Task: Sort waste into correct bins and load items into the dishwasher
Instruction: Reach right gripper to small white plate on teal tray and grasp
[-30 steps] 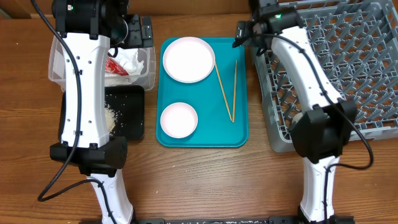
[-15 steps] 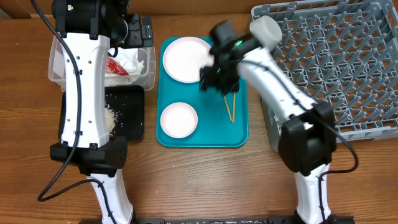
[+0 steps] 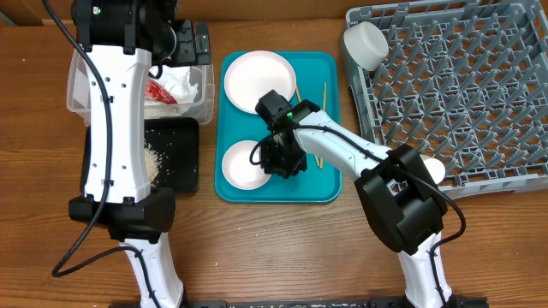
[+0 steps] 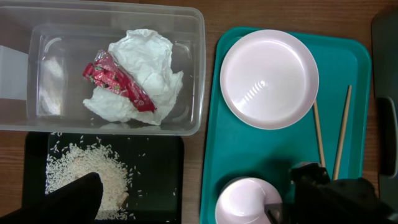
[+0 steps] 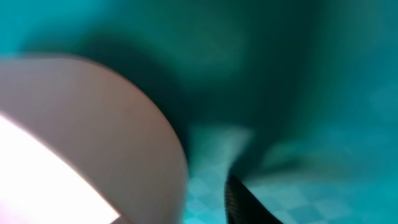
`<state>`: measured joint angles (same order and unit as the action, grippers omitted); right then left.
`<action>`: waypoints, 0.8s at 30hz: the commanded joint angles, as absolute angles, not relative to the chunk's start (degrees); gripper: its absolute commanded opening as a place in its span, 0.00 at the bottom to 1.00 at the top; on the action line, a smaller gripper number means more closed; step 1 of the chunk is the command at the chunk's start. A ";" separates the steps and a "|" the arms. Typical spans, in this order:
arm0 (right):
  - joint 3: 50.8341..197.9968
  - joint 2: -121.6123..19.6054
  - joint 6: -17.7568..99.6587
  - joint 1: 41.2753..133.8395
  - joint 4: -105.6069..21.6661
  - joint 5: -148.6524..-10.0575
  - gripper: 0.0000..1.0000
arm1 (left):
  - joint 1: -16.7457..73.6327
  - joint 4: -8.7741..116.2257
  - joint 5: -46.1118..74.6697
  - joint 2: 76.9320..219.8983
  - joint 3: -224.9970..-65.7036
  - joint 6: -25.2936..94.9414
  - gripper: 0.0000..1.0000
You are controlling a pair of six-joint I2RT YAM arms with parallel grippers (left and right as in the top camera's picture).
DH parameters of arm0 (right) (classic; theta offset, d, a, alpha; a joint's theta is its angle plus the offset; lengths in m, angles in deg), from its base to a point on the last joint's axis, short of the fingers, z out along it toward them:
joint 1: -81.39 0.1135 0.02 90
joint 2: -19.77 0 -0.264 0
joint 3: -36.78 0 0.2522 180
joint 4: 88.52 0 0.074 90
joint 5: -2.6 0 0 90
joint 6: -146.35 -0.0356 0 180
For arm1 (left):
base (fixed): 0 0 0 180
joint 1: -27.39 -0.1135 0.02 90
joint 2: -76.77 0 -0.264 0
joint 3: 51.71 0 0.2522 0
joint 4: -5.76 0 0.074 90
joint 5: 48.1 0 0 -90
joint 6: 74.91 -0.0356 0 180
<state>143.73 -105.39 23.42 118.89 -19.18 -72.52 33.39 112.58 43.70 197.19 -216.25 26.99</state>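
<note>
Overhead step: right end effector (image 3: 278, 158) low at the small bowl (image 3: 242, 165) on the teal tray (image 3: 332, 184), probably to carry it to the rack.
Grip: wrist view blurred; cannot tell if spread or pinching. Left likewise unclear.
Advice: straddle the rim, then lift clear of the chopsticks (image 4: 341, 140) just beside.
Clear tub (image 4: 200, 62): napkin (image 4: 146, 59), red wrapper (image 4: 118, 81).
Black tray (image 4: 168, 186): rice (image 4: 81, 171).
Dish rack (image 3: 479, 85): white cup (image 3: 366, 44) in a corner.

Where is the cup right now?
Overhead view: the cup sits in the far left corner of the grey rack, just right of the teal tray.
</note>
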 commanded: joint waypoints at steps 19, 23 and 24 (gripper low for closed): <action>145.65 -100.15 24.80 114.91 -16.76 -76.85 0.04 | 33.79 112.47 43.81 196.47 -217.11 27.53 1.00; 146.09 -100.06 24.86 114.89 -15.77 -77.27 0.04 | 33.79 112.47 43.81 196.47 -217.11 27.53 1.00; 146.59 -99.78 24.89 114.54 -14.75 -77.90 0.04 | 33.79 112.47 43.81 196.47 -217.11 27.53 1.00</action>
<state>145.04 -102.03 24.84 114.61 -15.88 -75.87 33.39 112.58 43.68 197.19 -216.25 26.99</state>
